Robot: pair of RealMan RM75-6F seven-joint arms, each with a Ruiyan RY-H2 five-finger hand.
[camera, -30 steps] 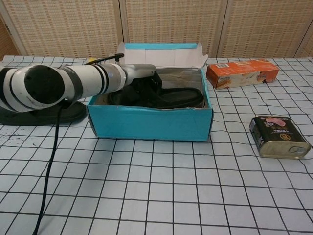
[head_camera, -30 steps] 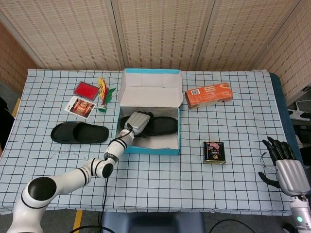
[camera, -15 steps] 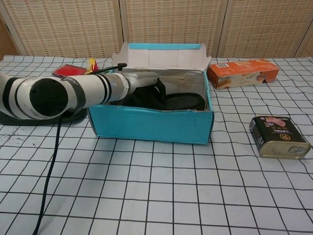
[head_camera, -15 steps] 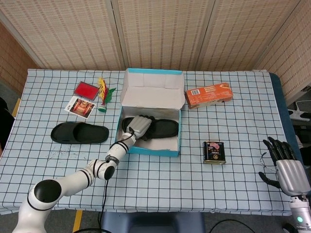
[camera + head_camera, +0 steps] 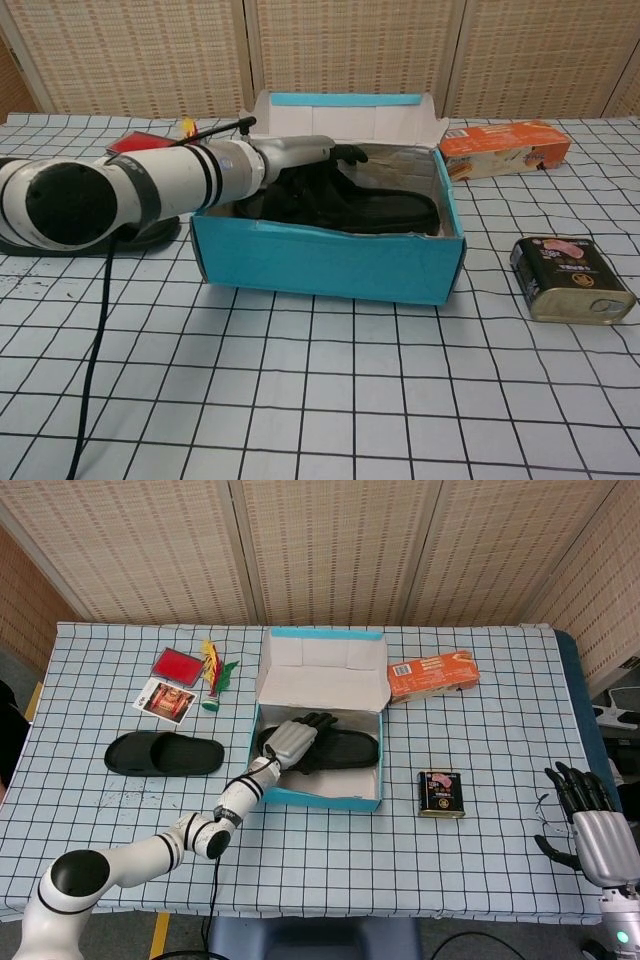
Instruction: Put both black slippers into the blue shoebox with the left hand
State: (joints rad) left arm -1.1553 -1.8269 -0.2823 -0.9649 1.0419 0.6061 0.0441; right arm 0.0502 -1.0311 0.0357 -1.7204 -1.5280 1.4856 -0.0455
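My left hand [image 5: 292,742] reaches over the shoebox's [image 5: 330,798] left wall, its fingers [image 5: 318,721] lying on the slipper [image 5: 345,750] inside the box; I cannot tell whether they grip it or only rest on it. That slipper lies lengthwise in the box. In the chest view the same hand [image 5: 300,150] sits above the slipper [image 5: 375,208], behind the box's blue front wall [image 5: 330,265]. The second slipper [image 5: 163,753] lies on the counter [image 5: 330,865] well left of the box. My right hand [image 5: 592,830] hovers far right of the box, at the counter's edge, fingers apart and holding nothing. A tin [image 5: 440,793] stands just right of the box, and an orange carton [image 5: 432,673] lies beyond the box's right corner.
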